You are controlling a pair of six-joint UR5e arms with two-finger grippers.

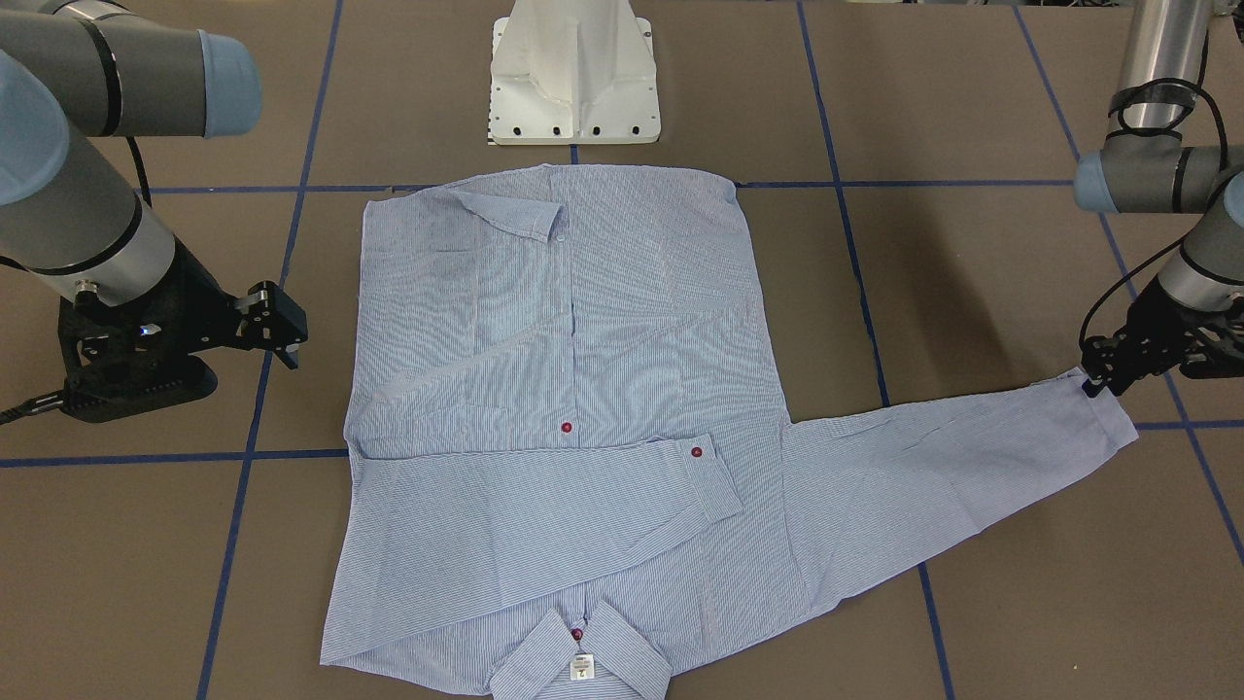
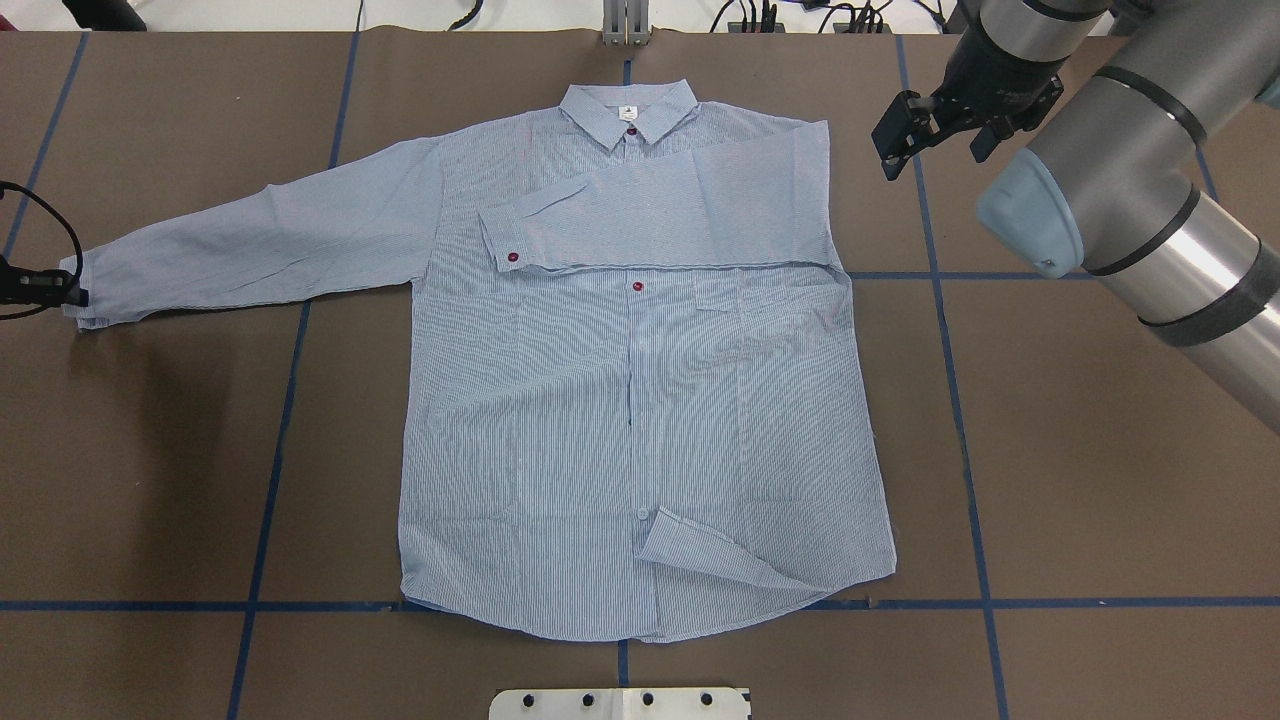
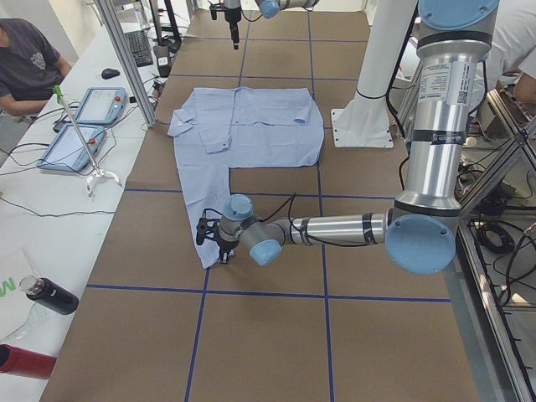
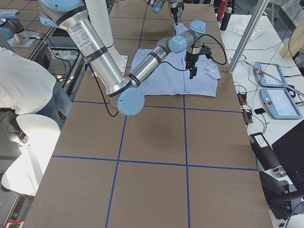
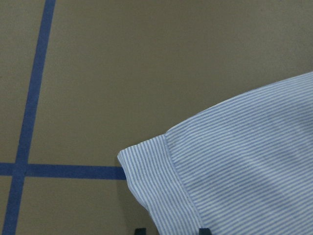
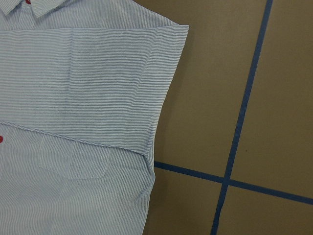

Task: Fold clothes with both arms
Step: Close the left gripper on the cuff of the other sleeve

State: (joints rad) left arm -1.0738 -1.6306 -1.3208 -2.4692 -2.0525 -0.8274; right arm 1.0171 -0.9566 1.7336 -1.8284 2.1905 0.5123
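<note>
While the light blue-and-white finely striped button-up shirt (image 2: 640, 420) lies front-up on the brown table (image 2: 1050, 450), hem nearest the robot and collar (image 2: 628, 100) at 12 o'clock, its one spread sleeve (image 2: 260, 240) runs long toward 9 o'clock. At that cuff (image 5: 161, 181) sits the black two-finger left gripper (image 1: 1103, 374), the nearer arm, tips astride the edge; whether they pinch, I cannot tell. Folding likely means carrying it toward 3 o'clock. Farther off, at 2 o'clock, the black right gripper (image 2: 932, 155) hovers spread, holding nothing (the flat chest pocket (image 6: 73, 169) is the only container).

Left pincer (image 2: 72, 296): largely cut by overhead view's left edge; shirt (image 1: 564, 389): collar clipped at front view's bottom edge
</note>
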